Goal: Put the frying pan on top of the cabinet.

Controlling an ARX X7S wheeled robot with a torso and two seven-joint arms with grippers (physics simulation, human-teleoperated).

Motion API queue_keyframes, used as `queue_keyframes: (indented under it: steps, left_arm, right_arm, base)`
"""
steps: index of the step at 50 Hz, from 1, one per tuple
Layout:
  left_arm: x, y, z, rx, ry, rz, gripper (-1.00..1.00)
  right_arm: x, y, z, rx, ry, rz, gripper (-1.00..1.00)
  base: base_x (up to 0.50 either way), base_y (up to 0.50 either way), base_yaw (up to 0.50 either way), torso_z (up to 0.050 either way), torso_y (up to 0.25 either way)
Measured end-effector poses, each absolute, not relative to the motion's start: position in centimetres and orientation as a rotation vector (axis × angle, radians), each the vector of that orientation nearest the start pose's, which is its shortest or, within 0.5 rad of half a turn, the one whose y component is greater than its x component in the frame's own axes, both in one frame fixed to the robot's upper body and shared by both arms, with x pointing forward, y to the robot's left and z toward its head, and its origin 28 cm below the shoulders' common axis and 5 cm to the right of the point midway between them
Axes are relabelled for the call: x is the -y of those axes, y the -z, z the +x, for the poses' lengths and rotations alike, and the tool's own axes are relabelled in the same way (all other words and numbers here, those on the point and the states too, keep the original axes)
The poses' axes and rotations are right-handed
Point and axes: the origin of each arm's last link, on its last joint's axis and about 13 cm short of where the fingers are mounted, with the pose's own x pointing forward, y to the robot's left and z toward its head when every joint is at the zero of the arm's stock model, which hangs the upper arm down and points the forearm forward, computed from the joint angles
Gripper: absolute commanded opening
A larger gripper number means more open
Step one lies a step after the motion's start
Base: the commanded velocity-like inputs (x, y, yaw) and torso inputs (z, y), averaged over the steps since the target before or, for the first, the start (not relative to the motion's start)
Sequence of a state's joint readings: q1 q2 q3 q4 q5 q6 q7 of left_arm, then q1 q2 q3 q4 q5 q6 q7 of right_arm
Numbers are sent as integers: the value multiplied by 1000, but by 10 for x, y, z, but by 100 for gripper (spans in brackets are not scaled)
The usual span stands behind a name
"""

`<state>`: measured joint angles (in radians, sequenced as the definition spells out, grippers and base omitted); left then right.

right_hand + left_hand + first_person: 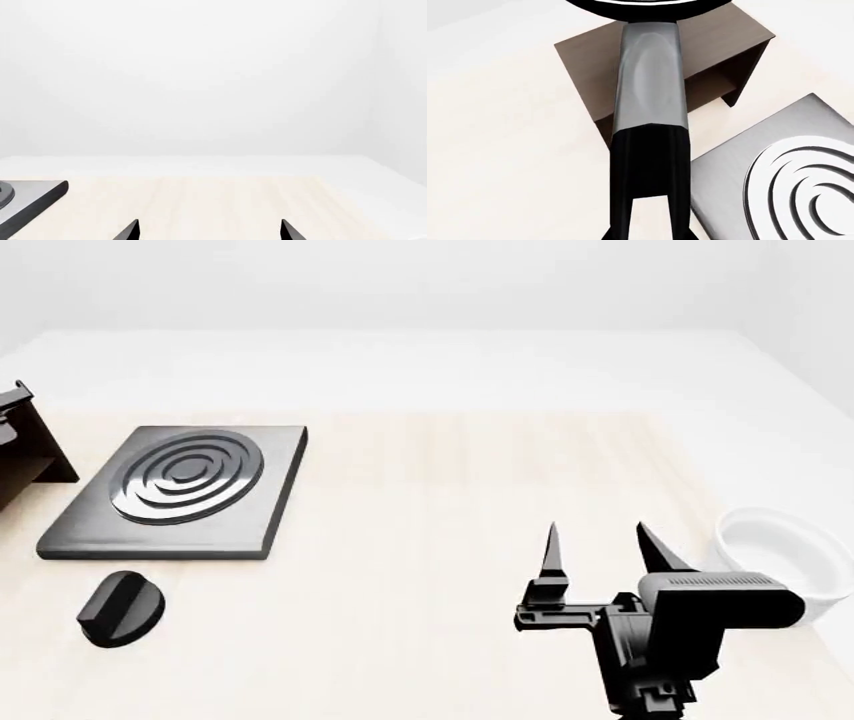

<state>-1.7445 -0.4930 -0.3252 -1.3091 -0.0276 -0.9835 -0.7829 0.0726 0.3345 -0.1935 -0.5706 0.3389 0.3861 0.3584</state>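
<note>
The round black frying pan (pixel 649 75) with its long dark grey handle is seen in the left wrist view, held above the dark brown box-like cabinet (pixel 720 47), its handle clamped in the left end effector (pixel 650 200). A grey square burner plate (pixel 180 490) with rings lies on the pale wooden desk (pixel 441 500) beside the cabinet. The right end effector (pixel 601 545) is spread wide, empty, near a white bowl (pixel 787 555).
</note>
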Motion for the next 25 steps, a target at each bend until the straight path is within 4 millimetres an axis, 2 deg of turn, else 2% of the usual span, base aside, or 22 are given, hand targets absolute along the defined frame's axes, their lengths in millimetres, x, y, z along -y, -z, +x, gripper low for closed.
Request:
queue_keyframes:
  steps: [13, 25]
  left_arm:
    - [-386, -306, 368, -621, -965, -313, -100]
    - [-386, -305, 367, -621, -949, -325, -100]
  right_arm:
    - [103, -114, 203, 164, -10, 3, 100]
    - [103, -114, 203, 163, -11, 2, 100]
  base:
    - [0, 0, 0, 0, -5]
    - [1, 0, 0, 0, -239]
